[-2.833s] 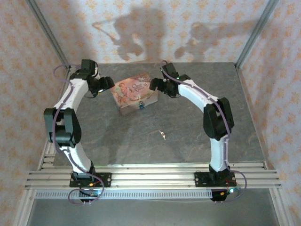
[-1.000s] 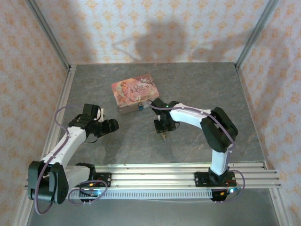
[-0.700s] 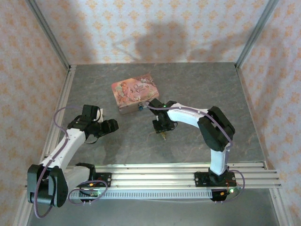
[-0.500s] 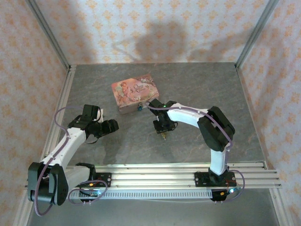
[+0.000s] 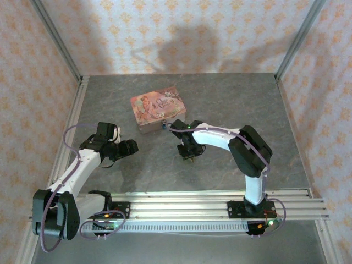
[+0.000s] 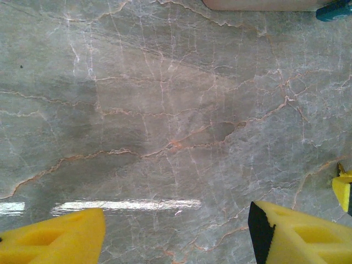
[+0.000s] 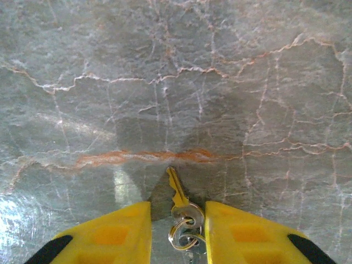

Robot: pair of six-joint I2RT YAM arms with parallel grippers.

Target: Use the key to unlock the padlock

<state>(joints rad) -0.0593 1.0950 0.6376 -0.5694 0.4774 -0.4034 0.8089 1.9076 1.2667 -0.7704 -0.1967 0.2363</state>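
**Key between narrow jaws, not surely gripped**
Your right end effector [image 7: 177, 217] stood narrow around the key [image 7: 177, 195], flat on the tabletop [image 7: 247, 82]; so thin, it could slip or twist at closing. Your left end effector [image 6: 176, 231] stood wide and empty. The padlock [image 5: 164, 125] sat against the pink tin [image 5: 157, 105], whose writing I could not read.

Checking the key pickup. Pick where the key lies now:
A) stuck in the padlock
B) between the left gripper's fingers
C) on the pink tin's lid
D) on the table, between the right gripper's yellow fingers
D: the right wrist view shows the key on the table, between the yellow fingers of the right gripper, blade pointing away from them.
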